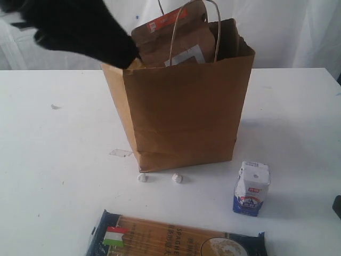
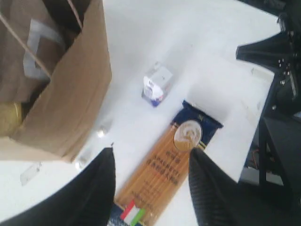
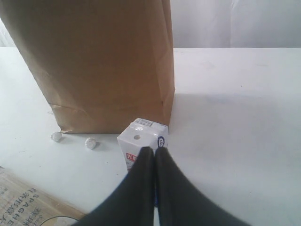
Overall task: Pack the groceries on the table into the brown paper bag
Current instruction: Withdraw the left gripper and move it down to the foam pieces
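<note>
Left tool (image 2: pixel 151 155) half open, empty, by the rim of the brown paper bag (image 1: pixel 184 112) mid-tabletop (image 1: pixel 48 160); right tool (image 3: pixel 154 150) pinched together, empty, beside the white-blue carton (image 1: pixel 251 188); dark-blue spaghetti pack (image 1: pixel 170 237) at the near edge

exterior raised, facing bag (image 1: pixel 184 112); left wrist high, looking down; right wrist low; all share carton (image 1: pixel 251 188).

Left gripper (image 2: pixel 153 150) with dark fingers spread apart and nothing between them, dark-blue spaghetti pack (image 2: pixel 162 176) lying flat on the white table (image 2: pixel 197 37), white-blue carton (image 2: pixel 157 84) standing between pack and brown paper bag (image 2: pixel 75 94), yellow item (image 2: pixel 9 117) inside the bag, tiny white lumps (image 2: pixel 100 133) by its base.
</note>
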Tool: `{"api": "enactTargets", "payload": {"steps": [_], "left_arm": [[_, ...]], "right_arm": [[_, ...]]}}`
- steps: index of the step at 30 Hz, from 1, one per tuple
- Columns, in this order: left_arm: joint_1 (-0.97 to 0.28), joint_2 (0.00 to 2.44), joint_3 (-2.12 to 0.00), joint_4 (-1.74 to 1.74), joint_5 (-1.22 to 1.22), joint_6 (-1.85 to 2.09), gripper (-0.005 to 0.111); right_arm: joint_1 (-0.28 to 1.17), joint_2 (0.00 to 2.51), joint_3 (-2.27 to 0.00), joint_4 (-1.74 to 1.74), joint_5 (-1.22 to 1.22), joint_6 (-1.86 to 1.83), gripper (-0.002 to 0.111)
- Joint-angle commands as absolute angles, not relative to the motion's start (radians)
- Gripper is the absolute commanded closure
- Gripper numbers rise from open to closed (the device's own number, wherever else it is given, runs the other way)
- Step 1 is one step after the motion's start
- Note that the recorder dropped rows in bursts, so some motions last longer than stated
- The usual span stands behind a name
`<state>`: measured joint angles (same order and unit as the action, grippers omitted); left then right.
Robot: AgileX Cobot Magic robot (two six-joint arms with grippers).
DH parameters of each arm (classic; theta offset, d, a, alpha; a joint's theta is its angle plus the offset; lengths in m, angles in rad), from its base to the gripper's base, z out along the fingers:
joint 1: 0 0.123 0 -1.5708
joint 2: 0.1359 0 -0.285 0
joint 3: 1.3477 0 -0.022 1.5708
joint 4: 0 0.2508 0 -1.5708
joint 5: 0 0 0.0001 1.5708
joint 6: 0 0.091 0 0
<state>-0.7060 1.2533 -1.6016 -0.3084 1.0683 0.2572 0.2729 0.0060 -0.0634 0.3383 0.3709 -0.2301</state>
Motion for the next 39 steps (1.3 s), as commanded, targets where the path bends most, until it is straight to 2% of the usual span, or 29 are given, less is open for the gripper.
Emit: {"api": "enactTargets", "payload": {"steps": [1,7,13,19,25,29,36,39], "left_arm": [[-0.710,1.186,-1.553,-0.237,1.167,0.180,0.055],[-0.710,1.087,-1.365,-0.228,1.139,0.150,0.055],[-0.710,0.960,-1.104,-0.230,0.960,0.058,0.055],[-0.710,0.877,-0.803,-0.265,0.640,-0.094,0.055],[-0.710,0.909,-0.553,-0.357,0.249,-0.129,0.055],[-0.710,0.973,-0.484,-0.357,0.098,-0.129,0.054],[-0.710,1.146,-0.479,-0.353,-0.078,-0.105,0.036],[-0.710,1.223,-0.479,-0.351,-0.130,-0.105,0.036]], "right_arm": [[0.268,0.000,-0.058,0.339,0.365,-0.231,0.108],[0.268,0.000,-0.058,0.339,0.365,-0.231,0.108],[0.268,0.000,-0.058,0.339,0.365,-0.231,0.108],[0.268,0.000,-0.058,0.339,0.365,-0.231,0.108],[0.268,0.000,-0.058,0.339,0.365,-0.231,0.108],[0.268,0.000,-0.058,0.339,0.365,-0.231,0.108],[0.268,0.000,-0.058,0.339,0.365,-0.231,0.108],[0.268,0.000,-0.058,0.339,0.365,-0.231,0.108]]}}
